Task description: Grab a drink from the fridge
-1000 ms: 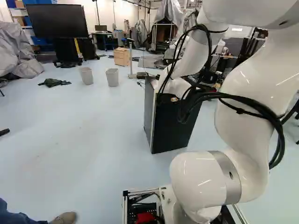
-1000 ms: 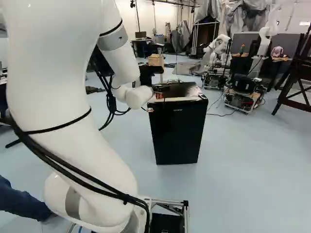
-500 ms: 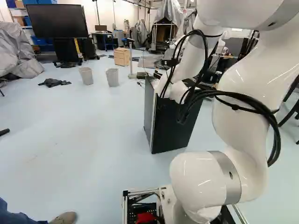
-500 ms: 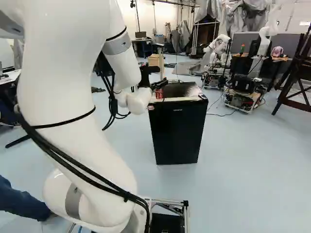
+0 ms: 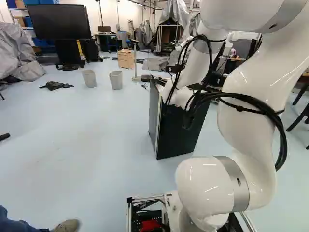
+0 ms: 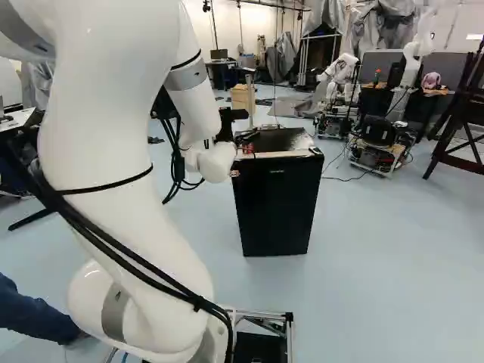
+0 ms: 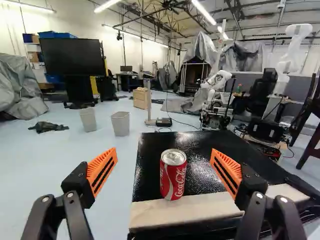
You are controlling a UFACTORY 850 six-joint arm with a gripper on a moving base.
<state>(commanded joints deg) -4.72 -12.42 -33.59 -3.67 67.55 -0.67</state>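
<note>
My tool (image 6: 245,139) is open, its orange pads (image 7: 102,171) wide apart, facing a red soda can (image 7: 173,177) that stands upright on the black mini fridge (image 6: 276,208).

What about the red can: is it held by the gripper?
No, the gripper stands open, its orange pads apart from the red can on both sides.

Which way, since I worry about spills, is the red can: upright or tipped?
Upright: the red can stands on top of the fridge, its silver lid facing up.
</note>
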